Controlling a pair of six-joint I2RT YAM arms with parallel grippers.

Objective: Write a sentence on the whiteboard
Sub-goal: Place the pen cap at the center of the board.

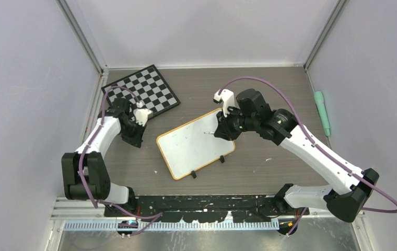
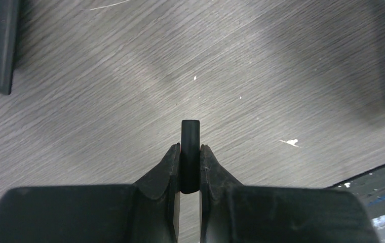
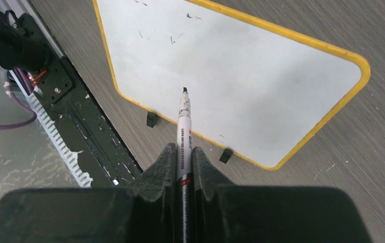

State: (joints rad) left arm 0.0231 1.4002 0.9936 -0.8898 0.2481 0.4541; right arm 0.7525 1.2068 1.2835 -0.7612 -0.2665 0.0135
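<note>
Currently grips marker (image 3: 182,132) in right gripper (image 3: 183,152), tip over whiteboard (image 3: 241,76) directly ahead; pinches black cap (image 2: 190,131) in left gripper (image 2: 190,148), farther off.

Grey wood-grain desk (image 1: 269,172): whiteboard (image 1: 186,149) lies flat mid-desk, chessboard (image 1: 149,89) in far-left corner, teal stick (image 1: 322,112) at right edge, white specks scattered.

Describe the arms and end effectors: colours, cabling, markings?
The left arm and right arm match: white link shells, black joint housings, a purple cable looping along each. The left end effector and right end effector are matte black, two wedge fingers tapering from a wide block. No markings visible.
</note>
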